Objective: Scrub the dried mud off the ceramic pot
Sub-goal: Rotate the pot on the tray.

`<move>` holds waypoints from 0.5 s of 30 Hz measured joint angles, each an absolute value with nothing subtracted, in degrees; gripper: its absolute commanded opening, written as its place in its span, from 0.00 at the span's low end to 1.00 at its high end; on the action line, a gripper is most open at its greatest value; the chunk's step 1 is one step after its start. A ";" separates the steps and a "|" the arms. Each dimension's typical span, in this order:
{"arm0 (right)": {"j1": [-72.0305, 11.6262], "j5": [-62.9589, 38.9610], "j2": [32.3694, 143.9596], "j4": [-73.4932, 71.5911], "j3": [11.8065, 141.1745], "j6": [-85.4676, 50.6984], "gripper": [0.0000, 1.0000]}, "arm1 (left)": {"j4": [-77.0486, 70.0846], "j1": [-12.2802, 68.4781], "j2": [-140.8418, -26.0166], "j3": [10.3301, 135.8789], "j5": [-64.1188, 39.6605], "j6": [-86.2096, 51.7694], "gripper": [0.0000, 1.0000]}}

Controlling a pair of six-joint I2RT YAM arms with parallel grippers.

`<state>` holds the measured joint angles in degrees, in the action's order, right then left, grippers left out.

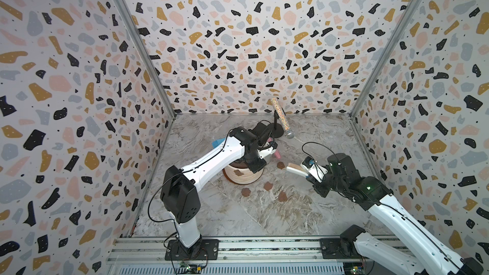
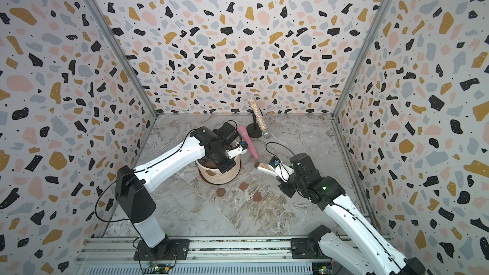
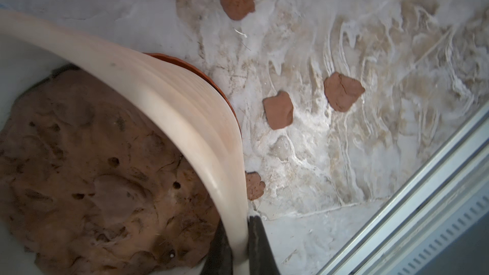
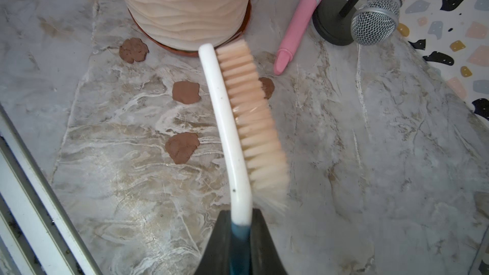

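Observation:
The cream ribbed ceramic pot (image 1: 242, 177) (image 2: 219, 174) stands on a saucer at mid-table, filled with brown soil (image 3: 100, 175). One patch of dried mud (image 1: 238, 173) (image 2: 211, 173) clings to its front wall. My left gripper (image 3: 238, 223) is shut on the pot's rim (image 3: 169, 101), one finger inside and one outside. To the pot's right, my right gripper (image 4: 240, 218) (image 1: 307, 173) is shut on the handle of a white brush (image 4: 238, 117) (image 1: 295, 168), held above the table and apart from the pot (image 4: 182, 3).
Several loose mud patches (image 1: 268, 186) (image 3: 277, 109) (image 4: 185, 91) lie on the marble table in front of and right of the pot. A pink stick (image 2: 248, 141) (image 4: 299, 25) and a glitter microphone on a stand (image 1: 281, 117) (image 4: 375, 19) are behind. The terracotta saucer (image 3: 185, 60) is under the pot.

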<state>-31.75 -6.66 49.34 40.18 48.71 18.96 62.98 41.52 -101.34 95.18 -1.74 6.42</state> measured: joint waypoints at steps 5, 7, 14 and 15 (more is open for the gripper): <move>-31.70 -7.27 46.61 40.34 48.47 21.69 0.00 | 62.06 41.19 -103.88 97.97 -1.85 -5.93 0.00; -31.70 -8.73 45.10 40.42 48.01 23.16 0.00 | 62.63 40.88 -105.45 100.01 -3.03 -9.61 0.00; -32.05 -15.73 44.23 42.46 47.79 28.34 0.00 | 62.17 40.10 -107.98 103.04 -7.31 -16.71 0.15; -32.32 -16.80 44.34 42.52 47.79 28.75 0.00 | 62.08 39.81 -107.98 103.04 -8.21 -17.02 0.20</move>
<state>-32.32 -16.80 44.34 42.52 47.79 28.75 62.08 39.81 -107.98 103.04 -8.21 -17.02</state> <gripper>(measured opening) 0.120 0.135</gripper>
